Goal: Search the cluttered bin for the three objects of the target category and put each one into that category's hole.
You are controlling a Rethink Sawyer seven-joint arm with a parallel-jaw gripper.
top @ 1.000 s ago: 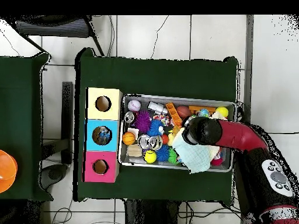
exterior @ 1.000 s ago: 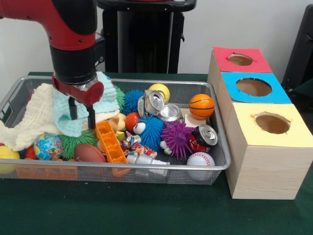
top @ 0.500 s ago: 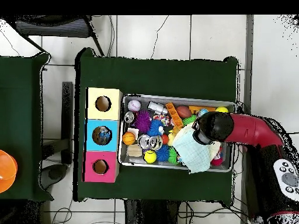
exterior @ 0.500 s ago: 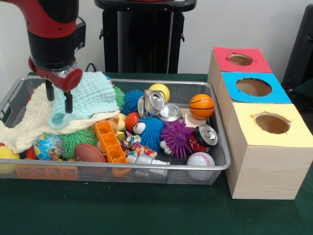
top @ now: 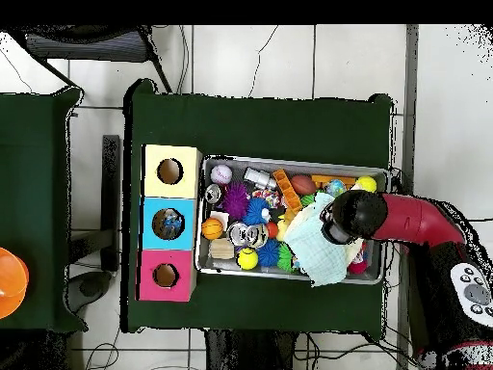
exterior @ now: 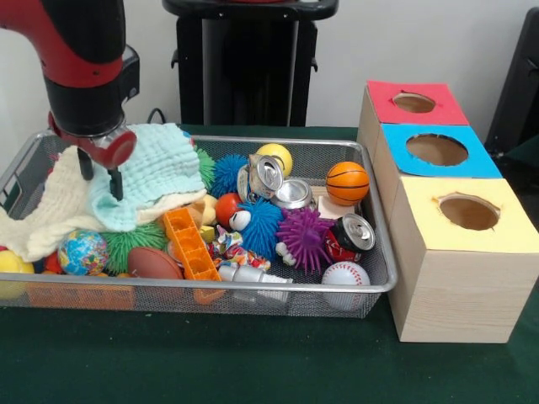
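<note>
**A:** Where does the bin [exterior: 370,282] sit?

**B:** On the green tabletop [exterior: 253,362], just beside a row of three wooden boxes. In the front view the yellow-topped box [exterior: 467,252] is nearest the camera, the blue-topped box [exterior: 438,151] is behind it, and the red-topped box [exterior: 413,103] is farthest back. Each top has a round hole.

**A:** And the gripper?

**B:** The gripper [exterior: 98,172] hangs from the red and black arm [exterior: 80,50] over the bin's left part in the front view. Two dark fingers [exterior: 115,183] point down with a gap between them, and nothing is between them. They stand right at a mint green cloth [exterior: 156,172]; I cannot tell whether they touch it. From above, the arm covers the gripper, so only its place over the cloth shows.

**A:** What lies around the cloth?

**B:** A cream cloth [exterior: 50,210] spreads under it toward the bin's left end. Below them in the front view are a globe ball [exterior: 82,251], a small brown football [exterior: 153,263] and an orange plastic block [exterior: 189,244], with a green spiky ball [exterior: 135,241] between.

**A:** And the right half?

**B:** A small basketball [exterior: 347,183], a baseball [exterior: 345,273], a yellow ball [exterior: 274,156], blue spiky balls [exterior: 259,225] and a purple spiky ball [exterior: 305,237]. Crushed cans [exterior: 278,183] lie in the middle, and another can [exterior: 349,236] lies just above the baseball.
</note>
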